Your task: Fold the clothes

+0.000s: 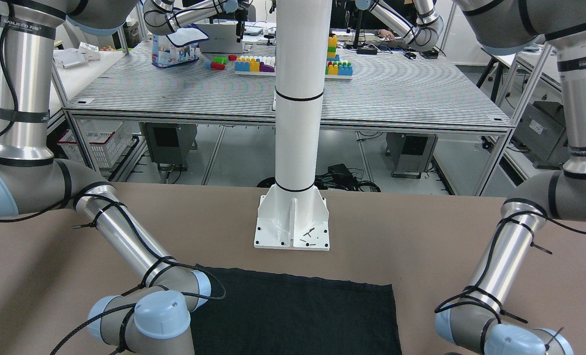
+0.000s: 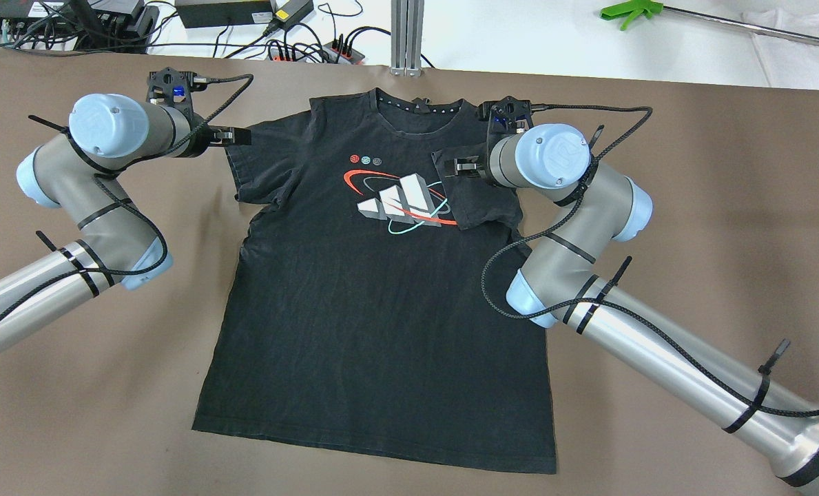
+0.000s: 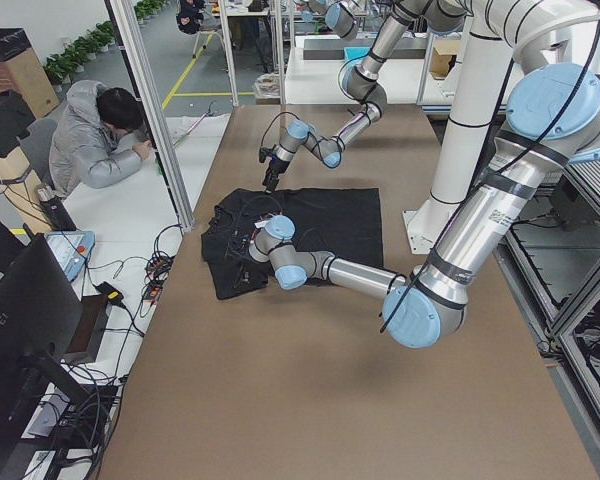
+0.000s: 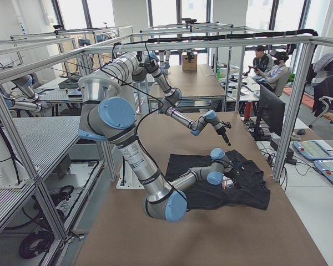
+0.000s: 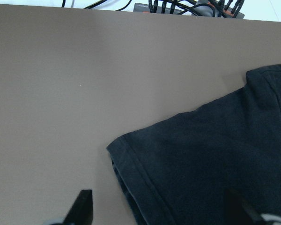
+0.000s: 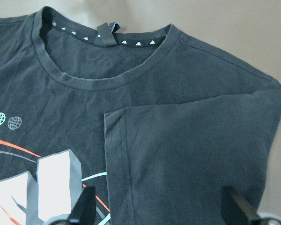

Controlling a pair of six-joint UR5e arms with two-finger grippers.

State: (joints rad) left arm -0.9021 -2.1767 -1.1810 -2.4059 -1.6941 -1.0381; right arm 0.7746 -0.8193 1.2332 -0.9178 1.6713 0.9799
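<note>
Black T-shirt (image 2: 381, 310) lies flat, print up, on the brown table (image 2: 691, 207), hem nearest the robot. Farther up, I see my right gripper (image 2: 461, 167) spread and empty over the right sleeve (image 2: 481, 200), which is folded onto the chest. My left gripper (image 2: 233, 136), fingers parted, hovers at the left sleeve (image 2: 261, 158). Cables (image 2: 313, 48) lie beyond the collar (image 2: 419, 110).

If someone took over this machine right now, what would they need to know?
Left gripper: jaws open, empty, at the left sleeve, which lies flat and unfolded.
Right gripper: jaws open, empty, over the right sleeve.
T-shirt: spread print side up on the table.
Done: right sleeve folded in over the chest.
Left to do: fold the left sleeve, then probably the body.
</note>
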